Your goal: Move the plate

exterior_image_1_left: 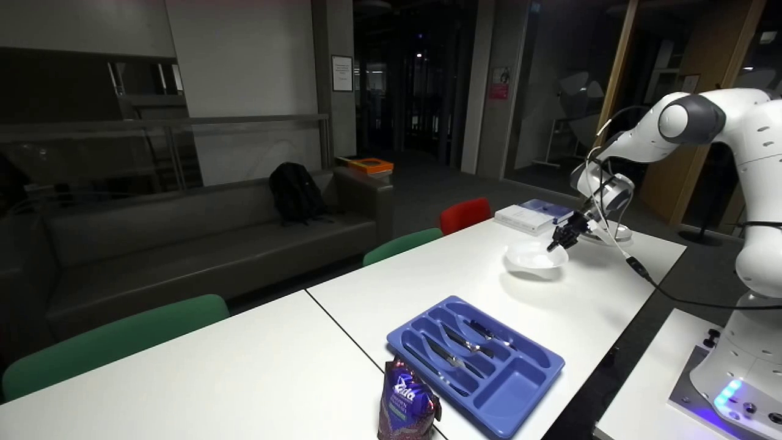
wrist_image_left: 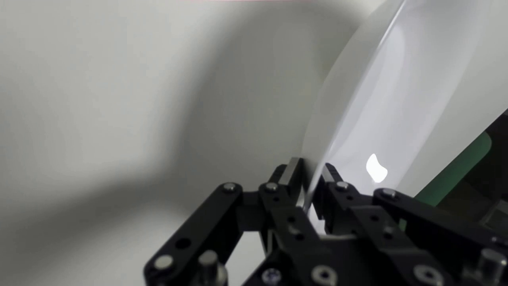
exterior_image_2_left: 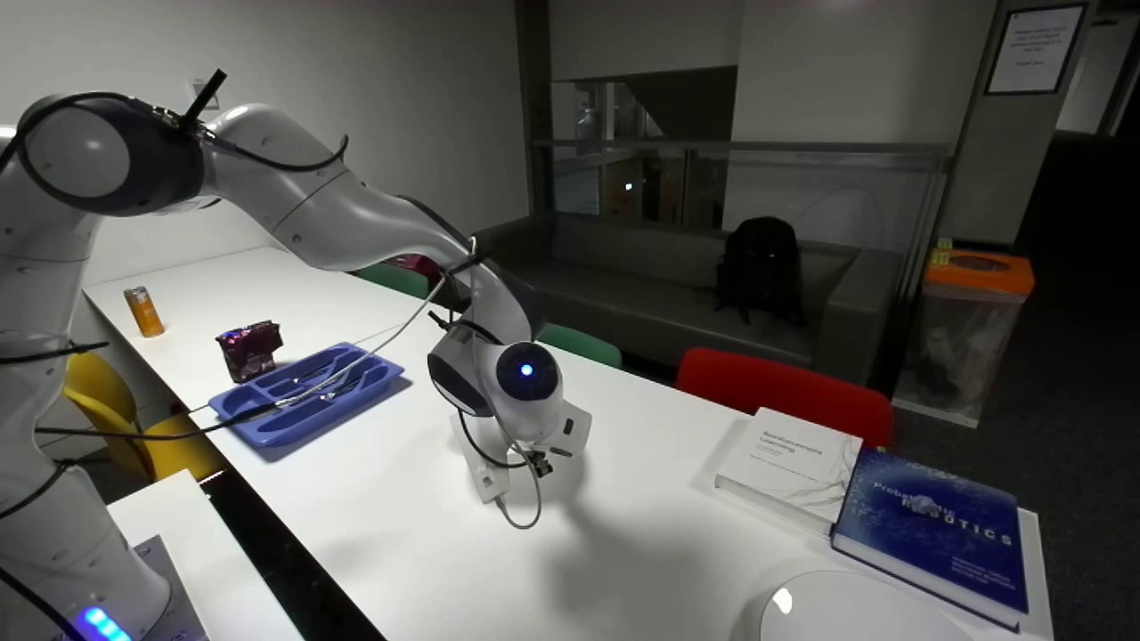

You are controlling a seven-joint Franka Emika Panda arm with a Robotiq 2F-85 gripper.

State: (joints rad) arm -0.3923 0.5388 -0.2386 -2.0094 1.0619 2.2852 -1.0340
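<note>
The plate (exterior_image_1_left: 530, 259) is white, round and glossy. In an exterior view it looks bowl-like, with a shadow beneath it, and appears tilted a little above the table. My gripper (exterior_image_1_left: 555, 245) is at its rim on the robot's side. In the wrist view the black fingers (wrist_image_left: 312, 171) stand on both sides of the rim, shut on it, and the plate (wrist_image_left: 381, 123) rises to the upper right with a bright reflection inside. In an exterior view the gripper (exterior_image_2_left: 541, 463) shows partly below the wrist; there the plate is hidden behind the wrist.
Another white dish (exterior_image_2_left: 855, 610) lies near the books; it also shows behind the gripper (exterior_image_1_left: 622, 231). A white book (exterior_image_2_left: 791, 463) and a blue book (exterior_image_2_left: 935, 534) lie at the table end. A blue cutlery tray (exterior_image_1_left: 519, 391), foil bag (exterior_image_1_left: 406, 403) and can (exterior_image_2_left: 143, 312) stand farther along.
</note>
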